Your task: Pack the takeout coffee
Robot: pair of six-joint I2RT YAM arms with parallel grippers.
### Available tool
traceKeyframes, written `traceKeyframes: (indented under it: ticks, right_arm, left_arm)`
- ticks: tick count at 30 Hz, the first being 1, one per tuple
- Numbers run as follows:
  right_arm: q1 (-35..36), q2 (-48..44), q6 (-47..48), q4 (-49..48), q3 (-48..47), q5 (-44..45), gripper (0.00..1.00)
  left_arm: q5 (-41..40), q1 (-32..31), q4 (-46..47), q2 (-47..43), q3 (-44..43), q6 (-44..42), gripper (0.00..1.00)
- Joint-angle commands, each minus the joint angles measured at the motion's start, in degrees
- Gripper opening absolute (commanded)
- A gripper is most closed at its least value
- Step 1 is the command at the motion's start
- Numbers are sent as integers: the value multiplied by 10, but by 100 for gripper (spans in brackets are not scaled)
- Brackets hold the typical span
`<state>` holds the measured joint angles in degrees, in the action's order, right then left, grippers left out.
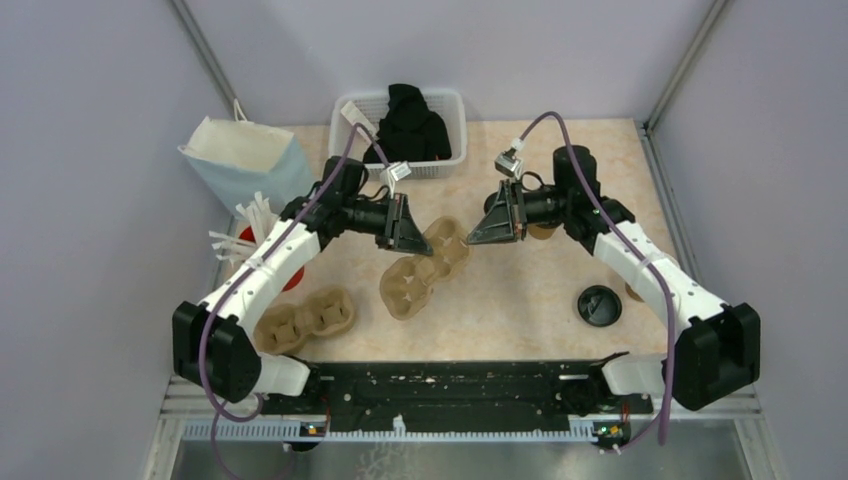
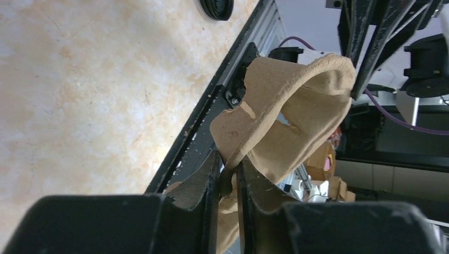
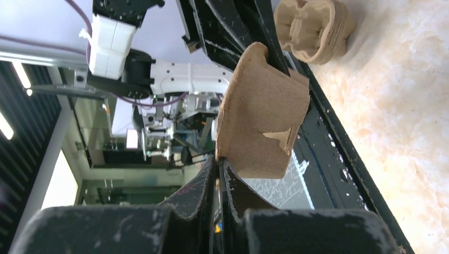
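Two pinches on one carrier (image 2: 286,116), raised between left gripper (image 2: 227,174) and right gripper (image 3: 218,164), long axis spanning them. Probably the cup (image 1: 541,232) tucked just behind the right one, half hidden; lid (image 1: 598,305) lying apart on the table, likewise rightward.

The beige tabletop (image 1: 520,300) is carrying a white basket (image 1: 455,120) far centre, a paper bag (image 1: 245,160) far left, a cup carrier (image 1: 305,318) near left and a black lid (image 1: 599,305) near right.
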<state>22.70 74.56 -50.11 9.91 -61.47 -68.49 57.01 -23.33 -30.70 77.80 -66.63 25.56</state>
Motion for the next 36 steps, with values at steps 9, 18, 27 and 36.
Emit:
traceKeyframes:
  ticks: [9, 18, 27, 36]
  right_arm:
    - [-1, 48, 191, 287, -185, 157, 49]
    - [26, 78, 231, 343, -227, 163, 44]
    - [62, 84, 194, 298, -216, 163, 37]
    - [74, 84, 184, 292, -208, 194, 0]
  left_arm:
    - [-95, -24, -90, -1, -79, -110, 4]
    - [-116, -28, -105, -2, -85, -112, 2]
    - [-127, -33, -112, 1, -86, -116, 1]
    - [-139, -34, -117, 3, -97, -117, 3]
